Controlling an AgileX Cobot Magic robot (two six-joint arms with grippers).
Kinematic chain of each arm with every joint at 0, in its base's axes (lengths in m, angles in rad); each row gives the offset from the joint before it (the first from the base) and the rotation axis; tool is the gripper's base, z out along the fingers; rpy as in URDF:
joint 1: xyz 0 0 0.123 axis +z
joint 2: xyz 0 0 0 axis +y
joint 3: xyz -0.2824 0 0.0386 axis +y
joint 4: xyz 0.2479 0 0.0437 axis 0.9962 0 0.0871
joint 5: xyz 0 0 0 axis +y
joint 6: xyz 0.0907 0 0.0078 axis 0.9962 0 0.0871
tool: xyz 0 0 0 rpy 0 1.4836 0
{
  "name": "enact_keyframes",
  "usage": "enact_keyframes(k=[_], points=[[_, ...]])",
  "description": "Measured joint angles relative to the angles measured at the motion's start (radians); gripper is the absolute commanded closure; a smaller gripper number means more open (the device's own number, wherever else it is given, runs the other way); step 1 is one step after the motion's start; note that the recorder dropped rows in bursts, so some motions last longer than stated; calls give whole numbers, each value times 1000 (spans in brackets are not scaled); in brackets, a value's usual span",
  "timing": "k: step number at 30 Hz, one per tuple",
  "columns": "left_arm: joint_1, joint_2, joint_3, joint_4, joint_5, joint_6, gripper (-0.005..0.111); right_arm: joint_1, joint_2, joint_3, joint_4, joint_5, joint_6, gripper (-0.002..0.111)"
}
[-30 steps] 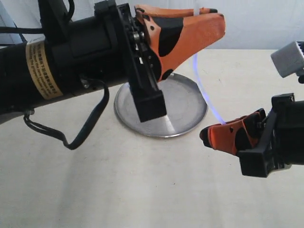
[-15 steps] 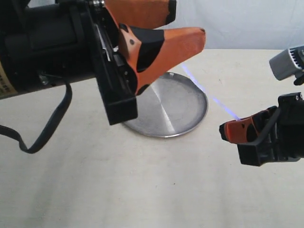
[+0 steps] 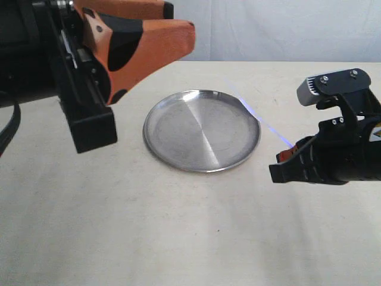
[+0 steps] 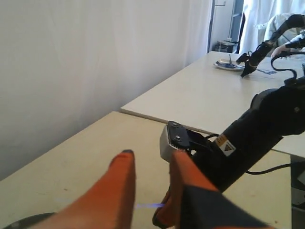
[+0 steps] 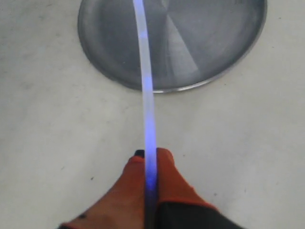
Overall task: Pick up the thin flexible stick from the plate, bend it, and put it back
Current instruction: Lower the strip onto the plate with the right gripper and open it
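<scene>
Jaws of orange and black plastic on the left gripper (image 3: pixel 181 22) are standing apart with nothing between them, and that gripper is hanging high over the cream tabletop (image 3: pixel 178 226) at the left of the exterior view; the left wrist view is showing the same empty gap (image 4: pixel 151 157). To its right, the round, shallow, shiny silver metal plate (image 3: pixel 178 131) is lying flat on the tabletop with nothing resting in its middle.

Further right, the thin translucent whitish plastic stick (image 3: pixel 262 121) is showing as a faint bluish line. Its long axis is running diagonally from the plate's far right rim down to the right gripper (image 3: pixel 284 164), which is pinching one end. In the right wrist view the stick (image 5: pixel 147 95) is leaving the closed orange tips (image 5: pixel 147 155) and crossing over the plate (image 5: pixel 200 43) almost straight; whether its free end is touching metal is not clear.

The return appears to be the step in hand, and it is turning on this: the plate is lying to the left of the right gripper, along the stick's own line, and the right arm alone is holding it, with the left well apart.

A grey camera housing (image 3: pixel 333 86) is sitting above the right wrist. A small label with a yellow warning triangle (image 4: pixel 224 145) is showing on that arm, its writing too small to read.
</scene>
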Motion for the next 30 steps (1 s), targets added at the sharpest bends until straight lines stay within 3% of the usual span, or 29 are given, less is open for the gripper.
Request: enact_keyframes(k=[1,6,18,19,20,21,22,24,25,29,30], points=[[0,-9,0,47,12,-44,106,0,40,-6,0,-39,0,109],[0,-62,0,230,45,-181,107,0,273,-104,12,-126,2,109],[0,-182,0,358,100,-260,107,0,795,-558,4,-103,-20,107],[0,-185,0,360,99,-260,107,0,820,-585,5,-94,-20,102],[0,-188,0,363,101,-260,107,0,843,-608,2,-85,-20,87],[0,-190,0,367,101,-260,107,0,890,-653,2,-72,-20,80],[0,-192,0,366,103,-260,107,0,906,-667,0,-68,-20,60],[0,-194,0,368,140,-260,107,0,925,-685,0,-59,-20,52],[0,-194,0,370,182,-258,107,0,927,-692,0,-53,-20,56],[0,-194,0,374,326,-256,107,0,829,-694,-22,24,-15,108],[0,-194,0,374,371,-256,107,0,778,-694,-42,57,-14,108]])
